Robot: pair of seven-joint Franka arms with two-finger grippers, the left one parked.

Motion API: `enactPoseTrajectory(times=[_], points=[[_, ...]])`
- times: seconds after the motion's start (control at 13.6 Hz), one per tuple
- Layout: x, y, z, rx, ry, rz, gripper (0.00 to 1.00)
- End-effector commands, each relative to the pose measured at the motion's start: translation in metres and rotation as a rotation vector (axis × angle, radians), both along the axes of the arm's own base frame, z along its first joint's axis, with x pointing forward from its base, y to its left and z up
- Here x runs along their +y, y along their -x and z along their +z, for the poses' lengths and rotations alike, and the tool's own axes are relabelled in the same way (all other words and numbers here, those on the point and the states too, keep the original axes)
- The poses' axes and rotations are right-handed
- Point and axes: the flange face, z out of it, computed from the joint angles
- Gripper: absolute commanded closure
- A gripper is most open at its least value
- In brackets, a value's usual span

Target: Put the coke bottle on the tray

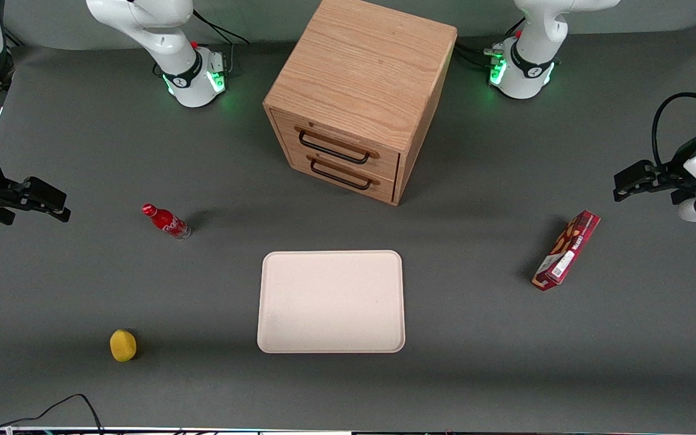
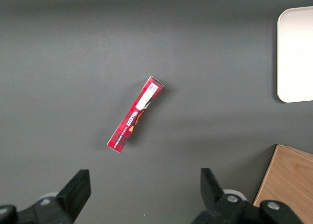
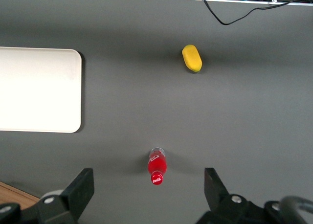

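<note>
The coke bottle (image 1: 167,222) is small and red with a red cap and stands upright on the grey table, toward the working arm's end. In the right wrist view, the coke bottle (image 3: 157,166) shows cap-first, well below the camera. My gripper (image 1: 58,204) hovers high above the table, out past the bottle toward the working arm's end. The gripper (image 3: 148,190) is open and holds nothing, its black fingers (image 3: 82,186) spread wide. The cream tray (image 1: 331,301) lies flat mid-table, nearer the front camera than the bottle, and carries nothing. An edge of the tray (image 3: 39,89) shows in the right wrist view.
A wooden two-drawer cabinet (image 1: 360,96) stands farther from the front camera than the tray. A yellow lemon-like object (image 1: 122,345) (image 3: 191,57) lies nearer the front camera than the bottle. A red snack box (image 1: 567,249) lies toward the parked arm's end. Cables (image 1: 52,411) run along the front edge.
</note>
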Motion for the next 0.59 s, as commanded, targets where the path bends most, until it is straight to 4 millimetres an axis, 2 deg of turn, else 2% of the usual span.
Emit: enactPoseTrajectory(times=[0.0, 0.22, 0.52], points=[[-0.003, -0.003, 0.003, 0.006, 0.010, 0.006, 0.00], [0.002, -0.005, 0.000, 0.009, 0.011, 0.011, 0.00], [0.002, -0.009, -0.013, 0.034, 0.010, 0.019, 0.00]])
